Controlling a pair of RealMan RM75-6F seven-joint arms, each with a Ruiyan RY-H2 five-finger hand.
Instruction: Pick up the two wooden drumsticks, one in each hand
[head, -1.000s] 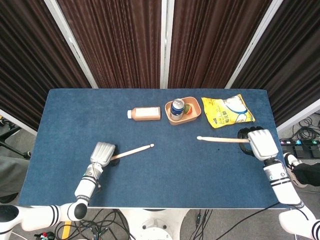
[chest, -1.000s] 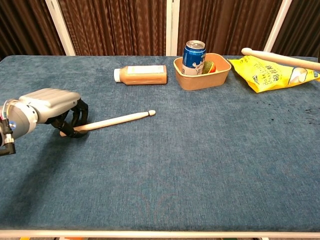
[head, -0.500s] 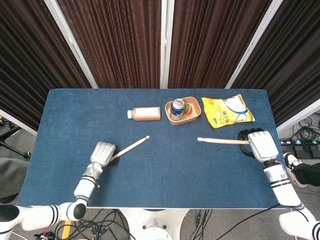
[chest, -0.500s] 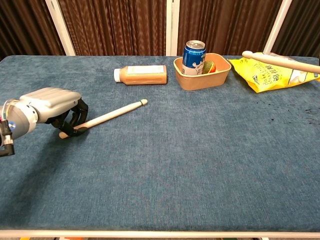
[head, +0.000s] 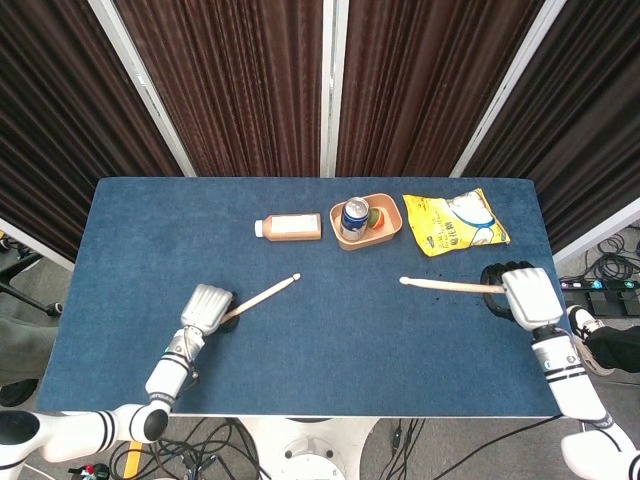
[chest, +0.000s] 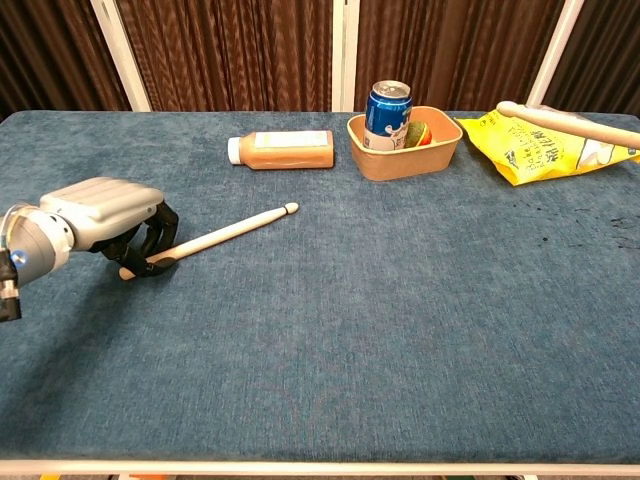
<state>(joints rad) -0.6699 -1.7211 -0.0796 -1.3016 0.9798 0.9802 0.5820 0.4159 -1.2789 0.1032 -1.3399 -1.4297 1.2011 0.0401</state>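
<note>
Since the last frames the left drumstick (chest: 222, 231) swings slightly, tip now further from the bottle (head: 291, 227); the right drumstick (head: 450, 286) shifts a bit right with its hand. Left hand (chest: 105, 219) has fingers curled around the butt end of its stick, near-left on the worktop (head: 330, 350), stick angling up-right past the hand. Right hand (head: 520, 293) is clamped on the other stick's butt at the right edge, shaft pointing left, near the yellow snack bag (head: 455, 222).
</note>
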